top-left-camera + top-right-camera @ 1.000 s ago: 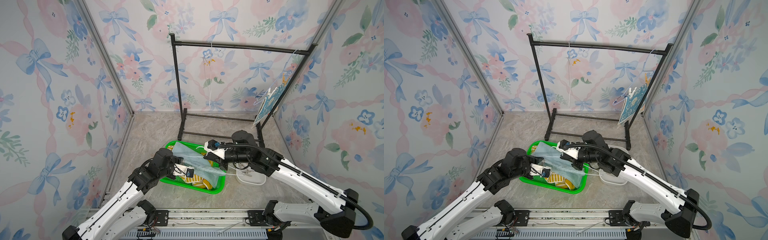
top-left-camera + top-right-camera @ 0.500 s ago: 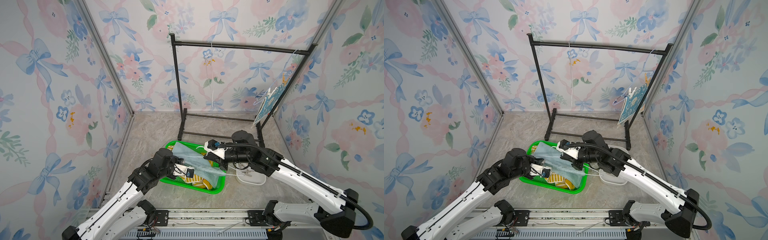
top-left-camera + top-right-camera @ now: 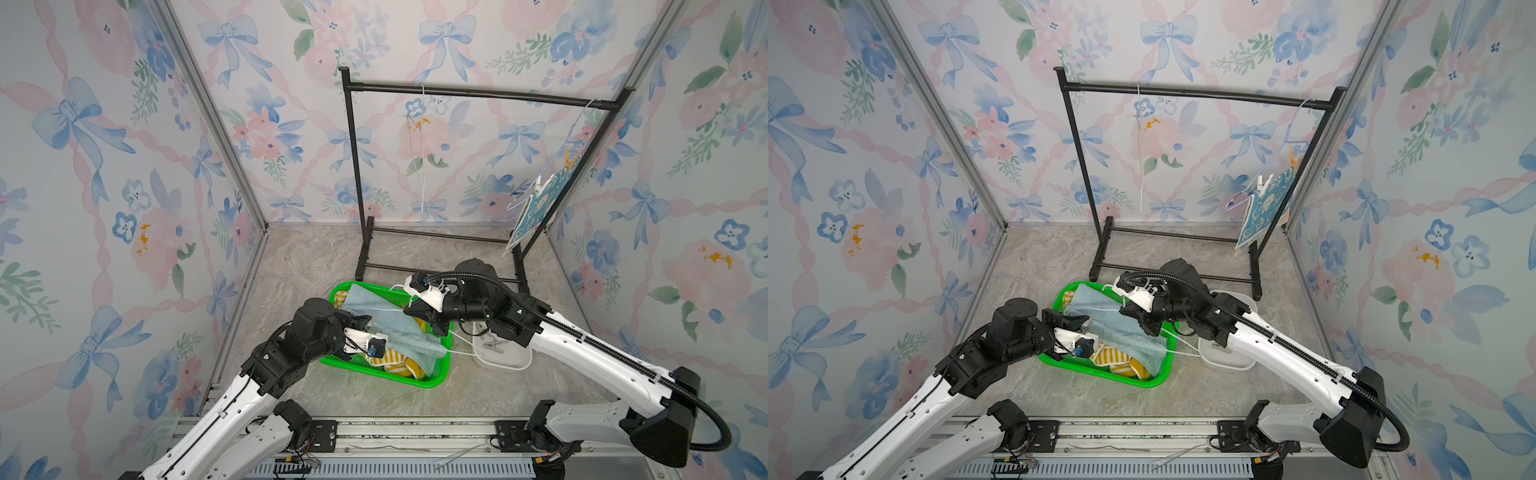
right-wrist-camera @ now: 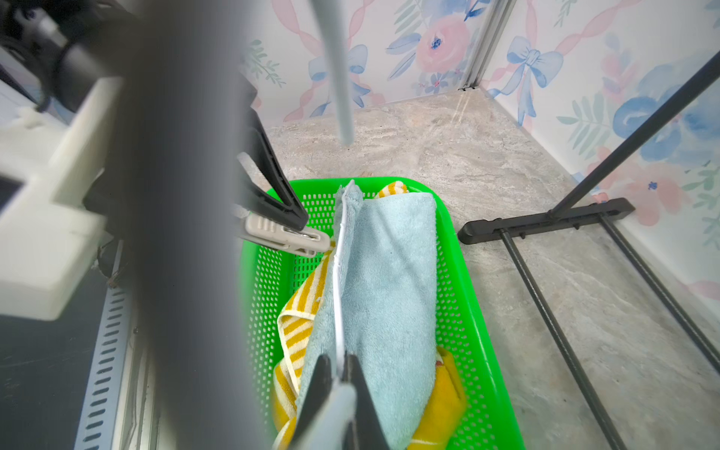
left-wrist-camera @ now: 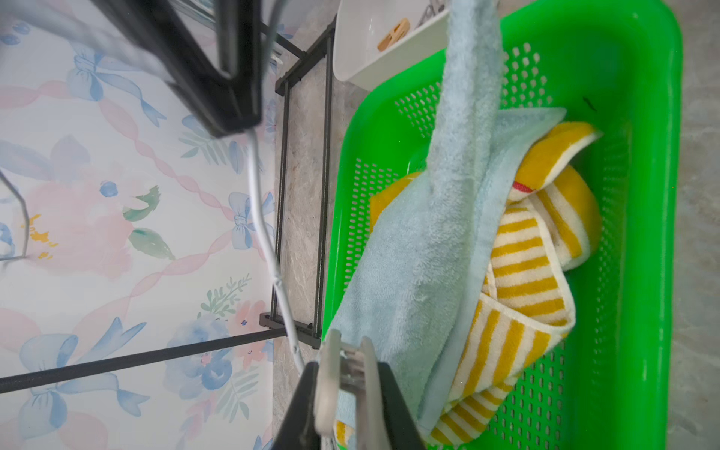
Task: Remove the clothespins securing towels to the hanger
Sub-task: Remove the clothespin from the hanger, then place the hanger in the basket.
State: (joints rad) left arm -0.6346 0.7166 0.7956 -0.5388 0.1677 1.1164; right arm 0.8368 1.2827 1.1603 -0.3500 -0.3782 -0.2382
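Now, over the green basket (image 5: 643, 233):
Left pincer (image 5: 346, 370) grips a grey clothespin (image 4: 288, 235) at the teal towel (image 4: 389, 272); right pincer (image 4: 339, 374) clamps the hanger (image 4: 339, 296).

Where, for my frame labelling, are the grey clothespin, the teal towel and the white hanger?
grey clothespin (image 4: 294, 237): right wrist view, on its ribbed body.
teal towel (image 5: 420, 249): left wrist view, mid terry surface.
white hanger (image 4: 339, 296): right wrist view, on the wire along the towel's fold.
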